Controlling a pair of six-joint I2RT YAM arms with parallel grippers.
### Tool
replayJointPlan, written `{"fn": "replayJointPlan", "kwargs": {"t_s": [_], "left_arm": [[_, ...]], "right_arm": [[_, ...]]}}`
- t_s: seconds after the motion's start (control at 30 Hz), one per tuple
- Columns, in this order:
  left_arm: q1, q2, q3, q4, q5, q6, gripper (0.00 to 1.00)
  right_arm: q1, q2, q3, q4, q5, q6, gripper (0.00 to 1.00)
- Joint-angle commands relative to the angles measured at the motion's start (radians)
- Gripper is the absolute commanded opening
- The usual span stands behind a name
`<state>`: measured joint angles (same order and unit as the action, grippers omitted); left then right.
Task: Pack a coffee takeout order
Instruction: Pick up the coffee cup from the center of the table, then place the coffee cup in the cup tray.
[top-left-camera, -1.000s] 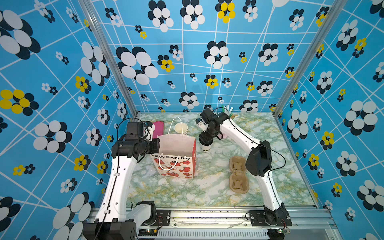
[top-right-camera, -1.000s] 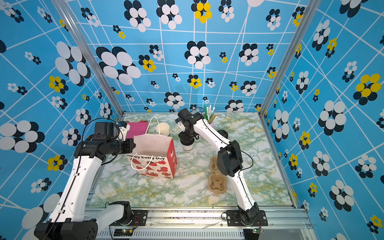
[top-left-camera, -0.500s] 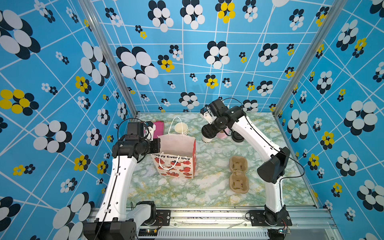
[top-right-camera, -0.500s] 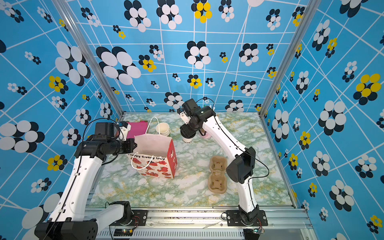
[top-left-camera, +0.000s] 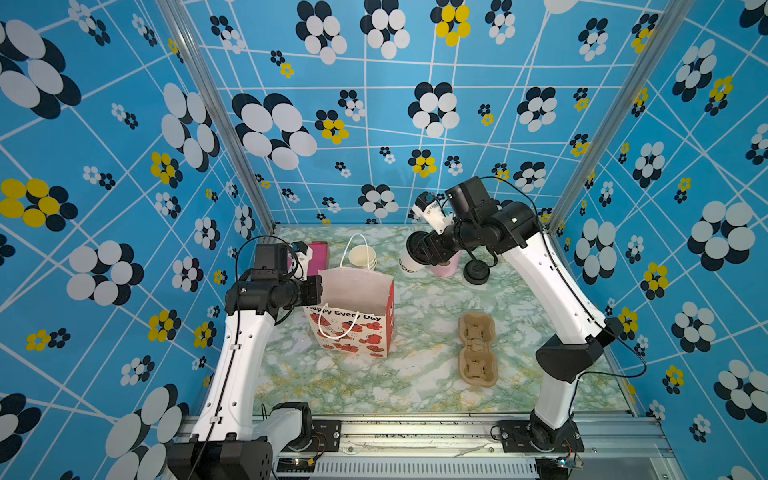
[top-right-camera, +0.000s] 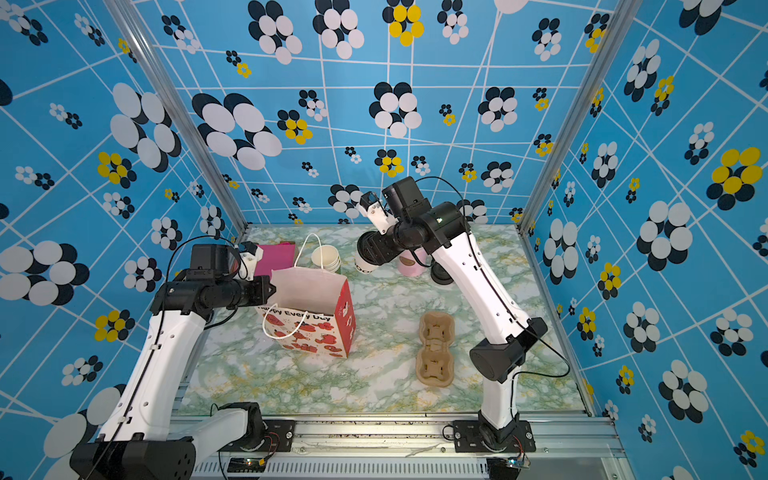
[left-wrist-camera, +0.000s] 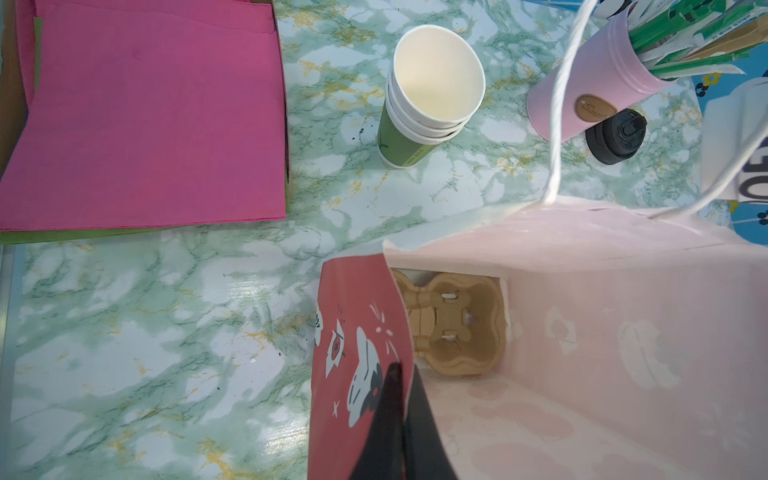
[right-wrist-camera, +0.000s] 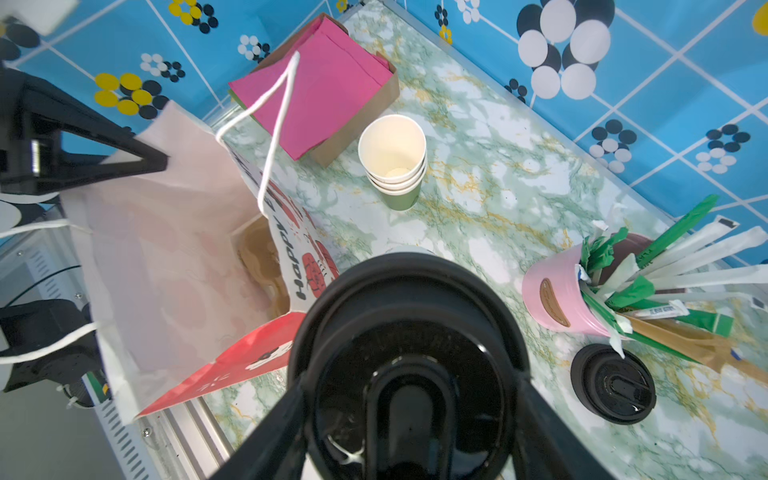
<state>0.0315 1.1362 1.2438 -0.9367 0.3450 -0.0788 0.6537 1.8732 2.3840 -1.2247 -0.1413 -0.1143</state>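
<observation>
**Asker:** What lies nearest you?

**Me:** A spare brown pulp cup holder (top-left-camera: 478, 349), flat on the green marbled tabletop (top-left-camera: 415, 386). At its nine o'clock stands the red-and-white printed paper gift bag (top-left-camera: 353, 328), its mouth open. My left pincer (left-wrist-camera: 403, 382) is pinched together on the rim of its red side wall. Another brown pulp cup holder (left-wrist-camera: 453, 328) sits on the bag's floor.

**Asker:** And the cup?

**Me:** The pale paper cup with black round lid (top-left-camera: 406, 265) hangs tilted off the tabletop, at one o'clock from the bag. My right pincer (right-wrist-camera: 409, 374) is clamped on it, a finger on each side of the lid.

**Asker:** Farther back?

**Me:** At the bag's twelve o'clock, a stack of lidless paper cups (top-left-camera: 362, 255). At eleven, flat pink napkins (left-wrist-camera: 145, 112). At two, a pink tumbler of wrapped straws (right-wrist-camera: 552, 299), with a lone black lid (top-left-camera: 476, 274) just beside it.
</observation>
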Motion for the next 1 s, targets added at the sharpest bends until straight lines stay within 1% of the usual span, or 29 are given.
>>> {"fn": "replayJointPlan", "kwargs": {"t_s": [0.0, 0.4, 0.7, 0.97], "left_arm": [[-0.002, 0.009, -0.016, 0.009, 0.03, -0.016, 0.04], [-0.015, 0.016, -0.011, 0.033, 0.053, -0.034, 0.03], [-0.031, 0.028, -0.007, 0.048, 0.071, -0.047, 0.03], [-0.04, 0.03, -0.002, 0.055, 0.076, -0.053, 0.03]], "right_arm": [[0.016, -0.02, 0.056, -0.064, -0.047, 0.015, 0.53], [0.107, 0.028, 0.247, -0.159, -0.083, 0.001, 0.54], [0.169, 0.05, 0.274, -0.159, -0.113, 0.013, 0.55], [0.211, 0.095, 0.29, -0.174, -0.099, 0.008, 0.55]]}}
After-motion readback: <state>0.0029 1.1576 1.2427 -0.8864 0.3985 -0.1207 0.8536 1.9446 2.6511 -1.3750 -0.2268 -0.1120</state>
